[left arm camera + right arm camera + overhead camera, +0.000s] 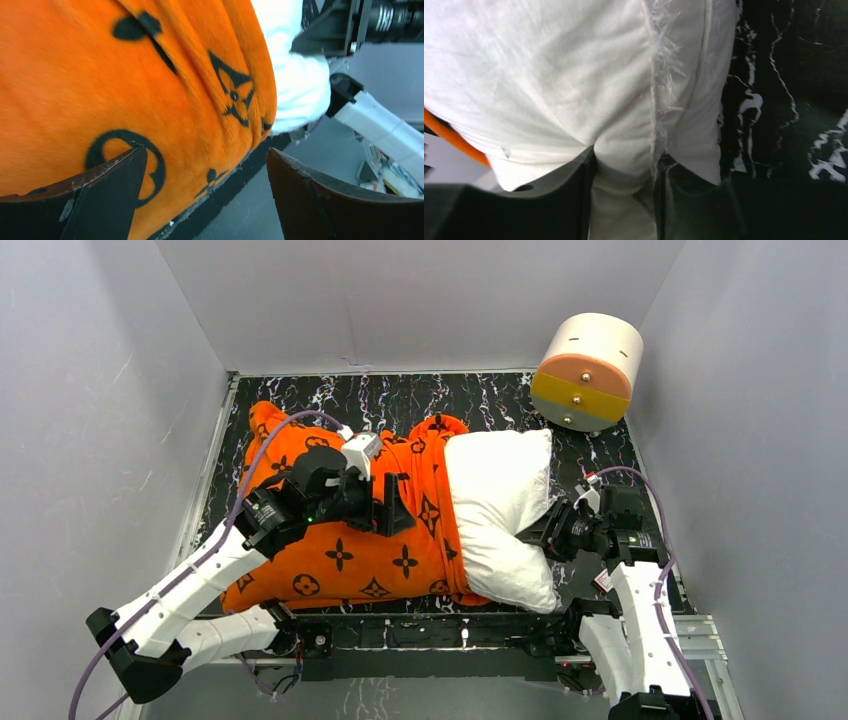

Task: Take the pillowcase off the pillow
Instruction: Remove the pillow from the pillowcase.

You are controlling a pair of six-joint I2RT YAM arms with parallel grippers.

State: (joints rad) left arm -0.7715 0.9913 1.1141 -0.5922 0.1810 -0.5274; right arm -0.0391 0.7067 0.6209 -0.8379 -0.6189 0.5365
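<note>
Because the pillowcase (340, 560) covers all but the right end of the pillow (500, 490), note that the left gripper (206, 150) hangs released over the covered part, probably to re-grip. The right gripper (624, 160) straddles a fold at the bare end, likely as an anchor. You cannot tell whether it is clamped.

Black marbled table (400, 400), pillowcase (372, 562), pillow (500, 490)

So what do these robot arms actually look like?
The left arm and right arm are white shells with black joints, each trailed by a purple cable. The left claw and right claw are black, each with two broad fingers.
</note>
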